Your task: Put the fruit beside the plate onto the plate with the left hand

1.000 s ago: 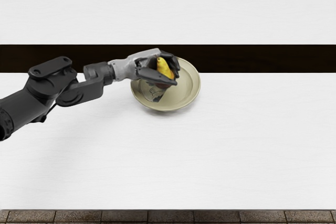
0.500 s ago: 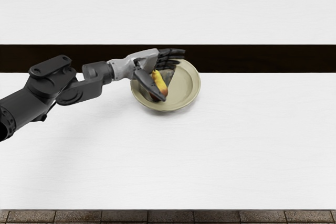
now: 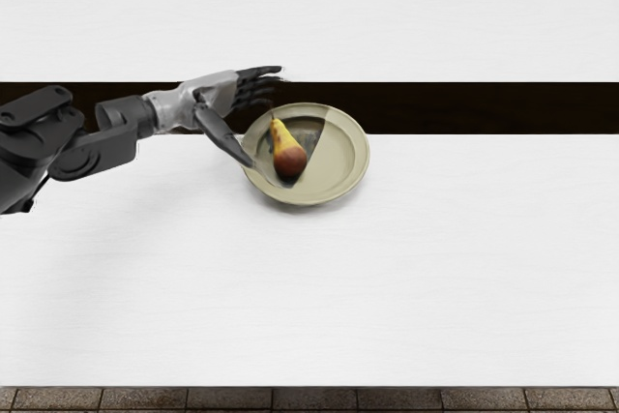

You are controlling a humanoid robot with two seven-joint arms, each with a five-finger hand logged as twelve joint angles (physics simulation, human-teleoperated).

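You see the pear lying inside the olive plate, on its left half, with the narrow end toward the far rim. Your left hand hovers just left of the plate over the white table. Its fingers are spread and hold nothing, and the thumb angles toward the rim.

My left hand hangs open, and just to its right the plate is the one obstacle, with its raised rim by my thumb and the pear lying inside. Below the hand and to its left, flat table gives free passage. A dark gap runs under the fingers.
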